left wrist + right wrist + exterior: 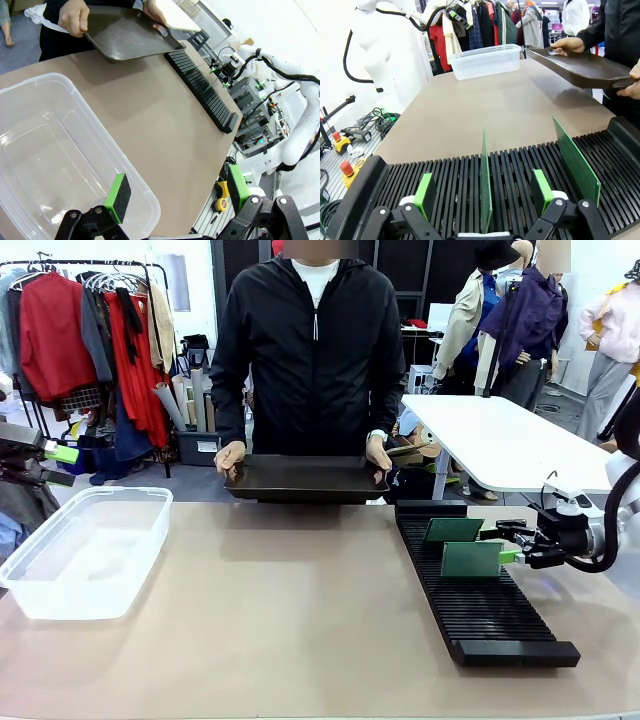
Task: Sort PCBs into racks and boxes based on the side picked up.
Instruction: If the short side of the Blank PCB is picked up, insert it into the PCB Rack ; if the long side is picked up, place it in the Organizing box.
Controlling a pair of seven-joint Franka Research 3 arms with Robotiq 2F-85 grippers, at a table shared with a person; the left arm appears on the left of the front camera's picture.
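centrally, at the far edge of the table (300, 640), a person holds a dark brown tray (305, 478) level in both hands, left hand (230, 455) and right hand (378, 452) on its short ends; whatever lies inside the tray is hidden by its rim. the black rack (480, 590) lies near the table's right edge, its long axis running from the far edge toward the near edge, its slots crossing it. two pcbs stand on edge in the slots: the nearer pcb (472, 559) stands upright between the spread fingers of the right gripper (512, 557), whose green pads stand clear of both faces, so it grips nothing; the farther pcb (452, 530) leans in its slot toward the rack's near end. in the right wrist view the nearer board appears edge-on, so its face cannot be judged. the clear box (85, 550) sits at the table's left edge, and no contents can be made out in it. the left gripper (175, 195) hangs over the box's corner with fingers wide apart, holding nothing; in the front view it is cut off by the picture's left edge. no writing is legible on any item.
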